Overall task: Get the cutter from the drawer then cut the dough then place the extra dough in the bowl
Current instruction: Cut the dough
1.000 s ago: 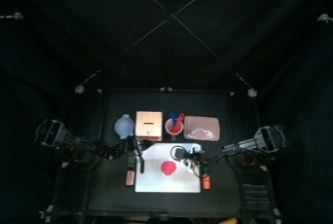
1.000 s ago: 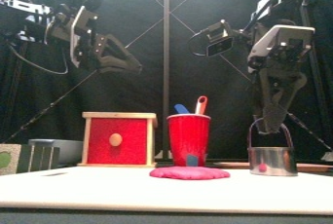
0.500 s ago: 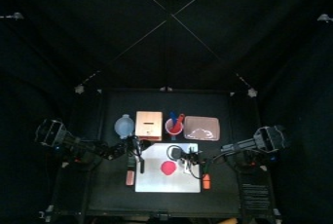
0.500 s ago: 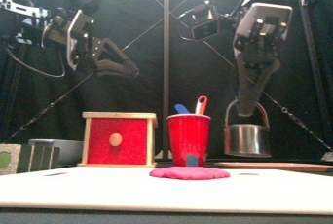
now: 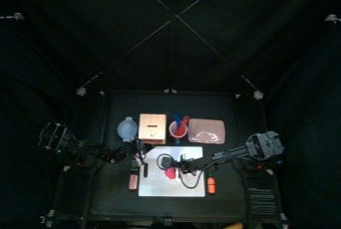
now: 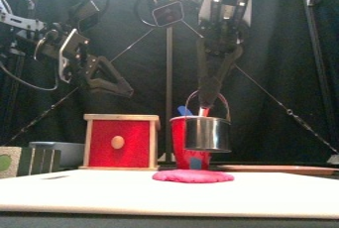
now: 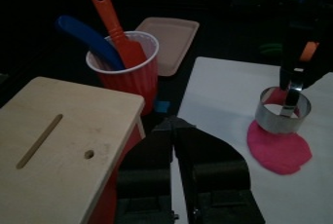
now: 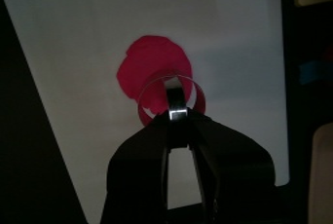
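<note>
Hanging from the R gripper (image 8: 178, 118), jaws pinched tight on its flat strap handle, the round metal cutter (image 6: 201, 133) is in the air over one edge of the pink dough disc (image 6: 193, 176) on the white cutting board (image 5: 194, 187), not centred. Cutter: rigid, light. Dough: soft, likely sticky; extra best lifted at its outer rim. L gripper (image 7: 180, 130) closed, empty, by the wooden box (image 7: 65, 130).

Overhead, table-level front, two wrists, dough (image 6: 193, 176) shared
</note>
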Controlling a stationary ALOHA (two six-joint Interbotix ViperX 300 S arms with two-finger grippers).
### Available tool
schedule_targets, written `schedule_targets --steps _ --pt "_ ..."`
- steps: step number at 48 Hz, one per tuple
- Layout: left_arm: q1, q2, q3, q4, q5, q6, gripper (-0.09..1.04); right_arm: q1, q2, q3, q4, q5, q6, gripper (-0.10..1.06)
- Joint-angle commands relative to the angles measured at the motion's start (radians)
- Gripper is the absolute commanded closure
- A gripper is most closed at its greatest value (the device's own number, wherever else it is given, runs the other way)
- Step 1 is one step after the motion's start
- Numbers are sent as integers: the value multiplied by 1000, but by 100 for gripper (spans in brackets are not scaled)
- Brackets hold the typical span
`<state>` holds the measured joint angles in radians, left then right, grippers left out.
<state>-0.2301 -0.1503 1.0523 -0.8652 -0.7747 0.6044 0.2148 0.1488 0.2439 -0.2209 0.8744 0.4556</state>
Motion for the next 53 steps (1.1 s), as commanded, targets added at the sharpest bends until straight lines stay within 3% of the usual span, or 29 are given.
schedule_targets --steps 1,9,53 --pt "0 -6 -3 -3 -6 0 58 0 14 -63 21 25 -43 45" --pt "2 -6 5 -3 -6 0 58 -6 63 -106 55 26 -97 45" --pt "11 -6 17 -3 -6 0 58 -14 86 -103 21 12 -97 45"
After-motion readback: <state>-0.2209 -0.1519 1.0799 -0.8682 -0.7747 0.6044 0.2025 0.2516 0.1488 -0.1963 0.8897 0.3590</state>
